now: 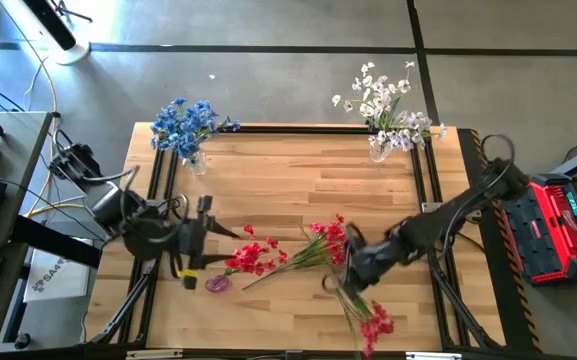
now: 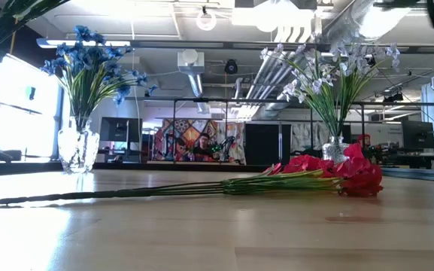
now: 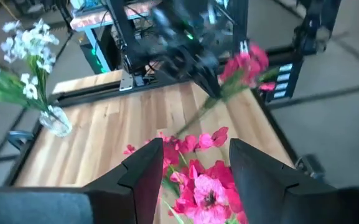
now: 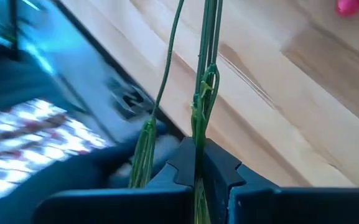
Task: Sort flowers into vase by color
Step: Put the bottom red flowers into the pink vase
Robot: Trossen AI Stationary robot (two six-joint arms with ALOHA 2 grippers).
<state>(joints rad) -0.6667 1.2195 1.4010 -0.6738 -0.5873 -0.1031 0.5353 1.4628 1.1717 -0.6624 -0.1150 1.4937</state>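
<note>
Right gripper [image 1: 351, 268] at about five o'clock of the table [image 1: 298, 170], fingers pinched onto the green stems of a red spray [image 4: 199, 106], blossoms [image 1: 375, 325] hanging past the front edge. Left gripper [image 3: 191, 171] near eight o'clock, fingers partly open over a second red spray [image 1: 253, 258] lying flat beside a small purple vase [image 1: 217, 284]. Third red spray [image 1: 325, 240] resting near the centre. Blue flowers [image 1: 184, 122] upright in glass at eleven o'clock; white flowers [image 1: 386, 100] likewise at one o'clock.
</note>
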